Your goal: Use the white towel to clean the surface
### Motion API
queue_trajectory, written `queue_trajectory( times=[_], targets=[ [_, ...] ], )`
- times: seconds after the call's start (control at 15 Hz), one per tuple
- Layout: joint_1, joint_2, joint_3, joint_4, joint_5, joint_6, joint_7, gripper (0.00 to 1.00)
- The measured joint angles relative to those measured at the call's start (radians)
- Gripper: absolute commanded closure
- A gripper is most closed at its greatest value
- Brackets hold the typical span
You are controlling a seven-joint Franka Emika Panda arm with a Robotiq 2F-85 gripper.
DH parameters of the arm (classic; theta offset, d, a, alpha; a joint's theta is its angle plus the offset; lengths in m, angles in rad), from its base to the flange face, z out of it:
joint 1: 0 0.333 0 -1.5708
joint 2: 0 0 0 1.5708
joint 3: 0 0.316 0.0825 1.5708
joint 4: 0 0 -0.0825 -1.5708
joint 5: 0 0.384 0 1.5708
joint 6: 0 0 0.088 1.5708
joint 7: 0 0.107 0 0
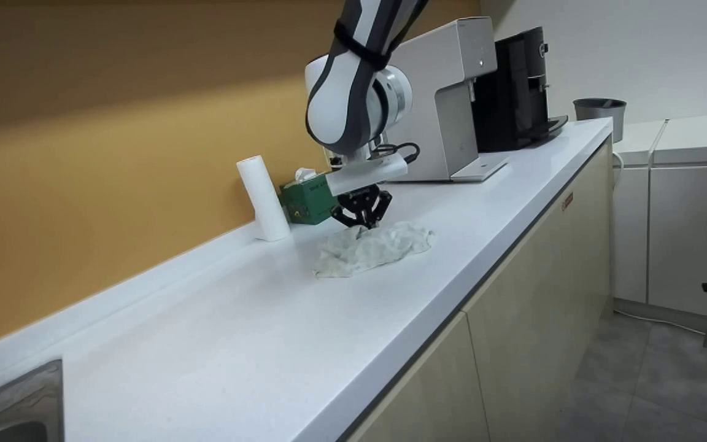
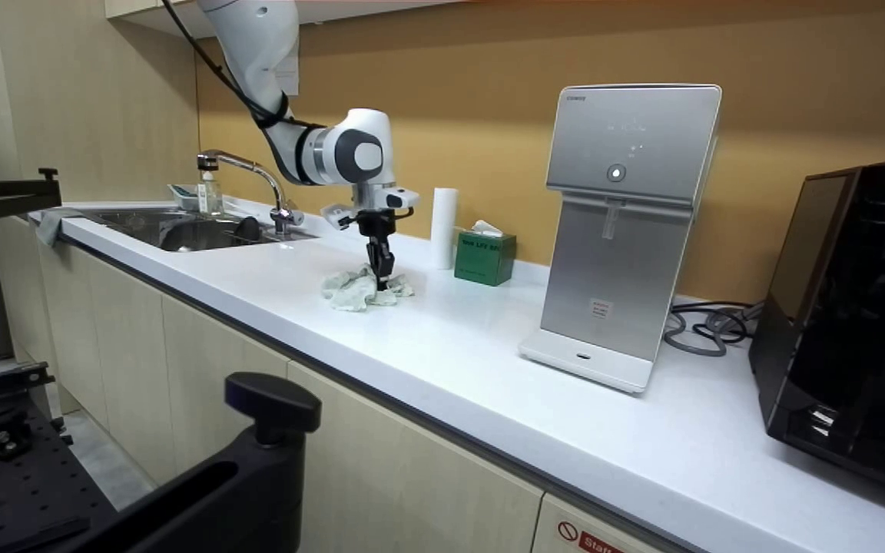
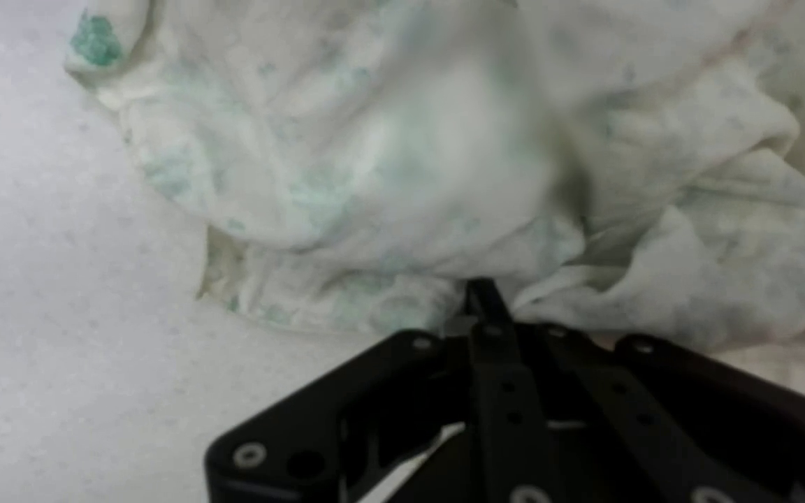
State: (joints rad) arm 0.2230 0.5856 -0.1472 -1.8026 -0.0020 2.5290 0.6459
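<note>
On smooth countertop [image 1: 255, 344], rumpled towel [image 3: 346, 181], green-flecked

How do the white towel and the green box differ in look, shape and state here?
The white towel is whitish with faint green patches; the green box is deep green with lettering on its front. The towel lies crumpled in loose folds, while the box has flat sides and straight edges. The end effector is closed on the towel, but nothing grips the box. Both sit on the white countertop.
</note>
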Motion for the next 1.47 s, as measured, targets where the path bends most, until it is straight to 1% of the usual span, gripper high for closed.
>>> queue_trajectory(
  times=[0.2,0.4,0.67,0.93,1.07,1.2,1.33,1.47],
  targets=[
    [0.000,0.011,-0.027,0.013,0.000,0.006,0.054,0.99],
    [-0.020,0.037,-0.095,0.035,-0.005,0.028,0.098,0.99],
    [-0.087,0.066,-0.192,0.038,-0.017,0.074,0.151,0.99],
    [-0.144,0.082,-0.269,0.032,-0.021,0.074,0.186,0.99],
    [-0.155,0.081,-0.282,0.027,-0.026,0.062,0.188,0.99],
    [-0.152,0.071,-0.276,0.022,-0.042,0.035,0.184,0.99],
    [-0.149,0.050,-0.247,0.016,-0.059,-0.021,0.160,0.99],
    [-0.144,0.012,-0.198,-0.011,-0.060,-0.070,0.122,0.99]
  ],
)
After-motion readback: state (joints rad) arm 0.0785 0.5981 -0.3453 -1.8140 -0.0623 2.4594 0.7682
